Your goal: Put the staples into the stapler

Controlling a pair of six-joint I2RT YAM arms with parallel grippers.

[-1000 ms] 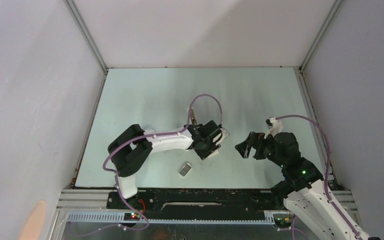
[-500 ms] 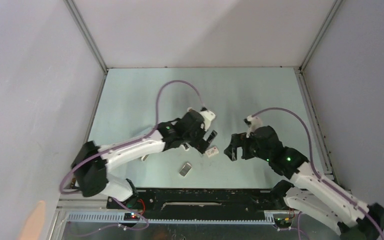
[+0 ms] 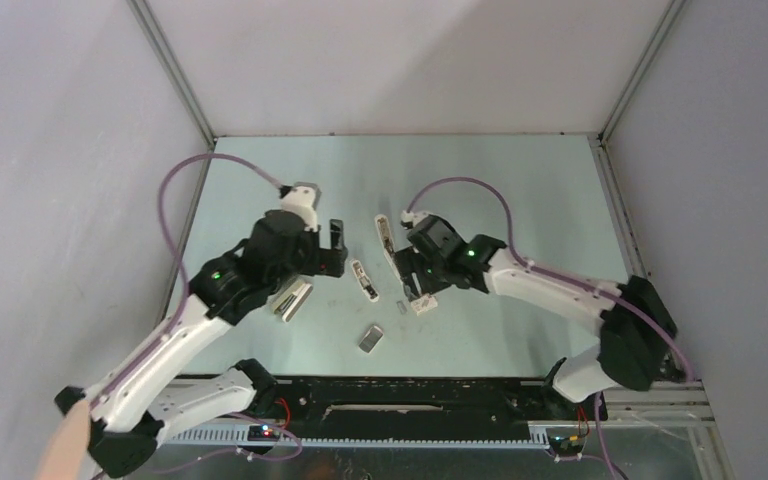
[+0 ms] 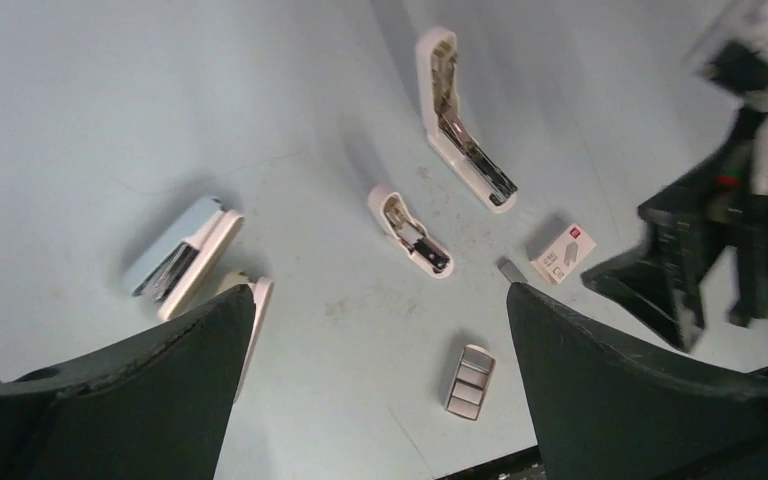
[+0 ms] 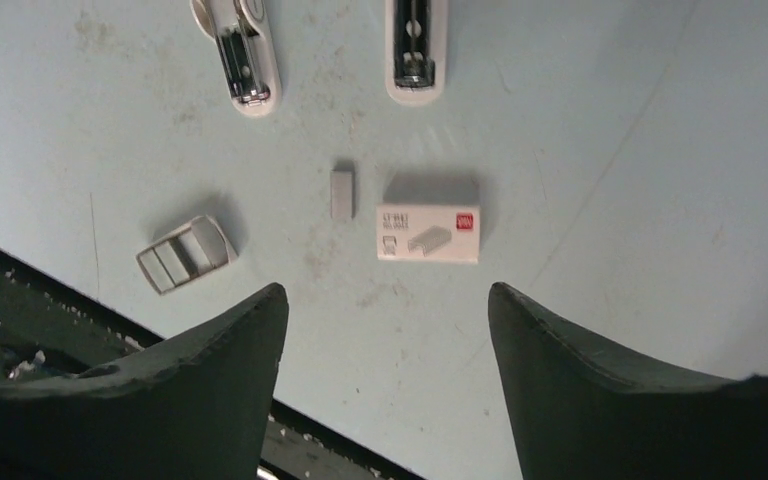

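The stapler (image 3: 388, 248) lies opened on the table, slim and white with a dark channel; it shows in the left wrist view (image 4: 460, 140) and the right wrist view (image 5: 417, 50). The staples (image 3: 371, 338), a flat grey block in three segments with a pale rim, lie alone near the front edge (image 4: 469, 380) (image 5: 186, 255). My left gripper (image 3: 332, 248) hangs open and empty left of the stapler (image 4: 380, 292). My right gripper (image 3: 412, 285) is open and empty above the table (image 5: 387, 290), just right of the stapler.
A short white stub (image 3: 363, 281) lies between the grippers. Two silver-and-white bars (image 3: 292, 298) sit under the left arm. A small white box with a red mark (image 5: 429, 233) and a thin grey strip (image 5: 342, 193) lie by the right gripper. The black front rail (image 3: 410, 395) is close.
My left arm swung back and left off the middle, and its jaws opened. My right arm reached left to the box. The stapler and the stub now lie uncovered.
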